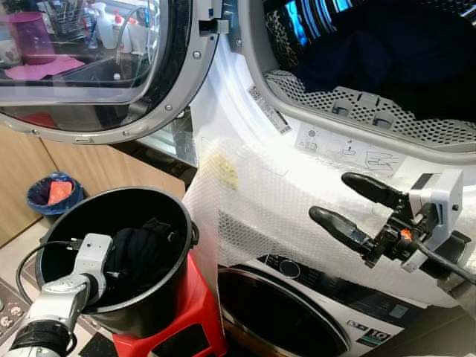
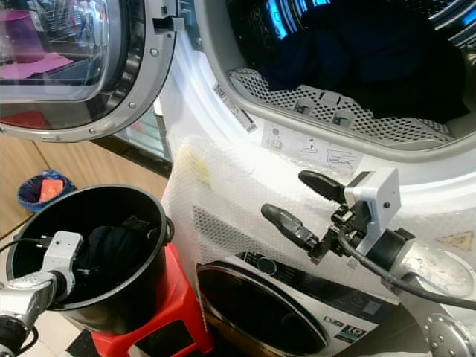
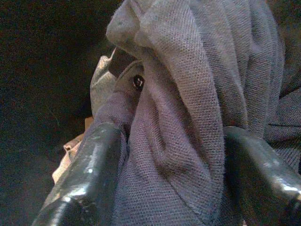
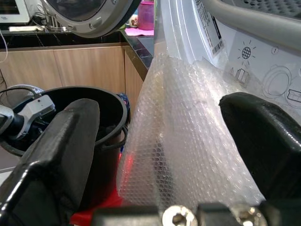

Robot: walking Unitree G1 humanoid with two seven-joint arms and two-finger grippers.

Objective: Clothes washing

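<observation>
At far left I see a blue bin (image 1: 50,195) on the floor beside the wooden cabinets (image 1: 22,178). Next, my left gripper (image 3: 169,155) reaches down into the black bucket (image 1: 149,204), which stands on a red stool (image 1: 197,312). In the left wrist view its two black fingers (image 3: 89,165) stand either side of a bunched fold of grey garment (image 3: 188,84); the cloth fills the gap between them and touches both, but I read the fingers as open around it. The fabric is a piqué knit, grey with a purplish cast, heavily creased, with a small dark button (image 3: 138,82) on a folded placket. From the head views the same garment appears as a dark heap low inside the bucket.

Above the bucket hangs the open round door (image 1: 97,67) of the upper machine, its glass reflecting a countertop. To its right lies the upper drum (image 1: 372,111), perforated metal, holding dark clothes (image 1: 387,52) deep inside.

Below the drum opening, bubble wrap (image 1: 253,216) covers the white front panel. My right gripper (image 1: 338,201) hovers in front of this wrap, fingers spread wide apart, holding nothing. Beneath it sits the lower washer (image 1: 297,305) with its dark door shut.
</observation>
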